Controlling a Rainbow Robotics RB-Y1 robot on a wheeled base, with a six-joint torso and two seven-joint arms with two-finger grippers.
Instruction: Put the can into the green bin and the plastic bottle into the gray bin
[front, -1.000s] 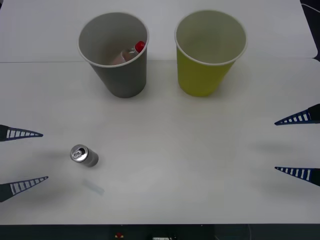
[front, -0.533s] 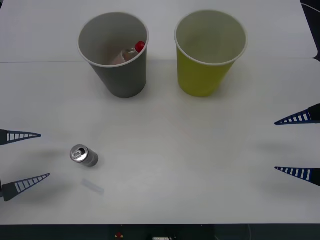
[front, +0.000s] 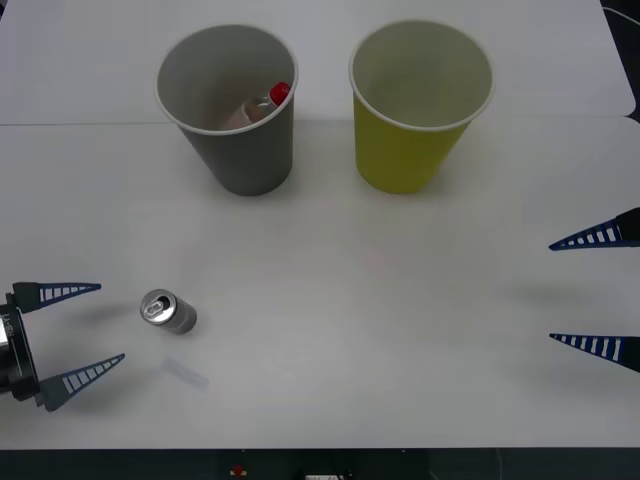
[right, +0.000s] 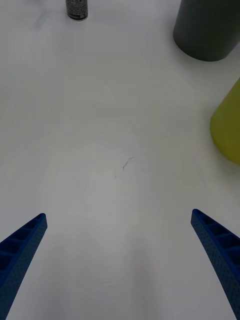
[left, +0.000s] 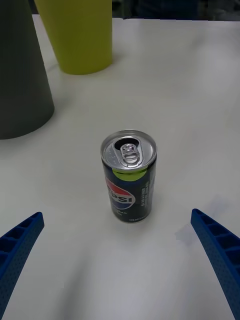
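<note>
- Front view: since a second ago the left gripper (front: 88, 333) has advanced toward the can (front: 168, 311), jaws spread wide; the plastic bottle (front: 262, 103) lies inside the gray bin (front: 235, 150), beside the green bin (front: 412, 140).
- Right wrist view: right gripper (right: 120, 265) gapes wide over the table (right: 100, 150).
- Left wrist view: the can stands upright between the fingers (left: 17, 240).

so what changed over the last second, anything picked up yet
Nothing is picked up yet. The left gripper has moved in from the table's left edge toward the can, fingers open on either side of its line of approach. The can stands upright where it was. The plastic bottle stays in the gray bin, the green bin is unmoved, and the right gripper stays parked, open.
</note>
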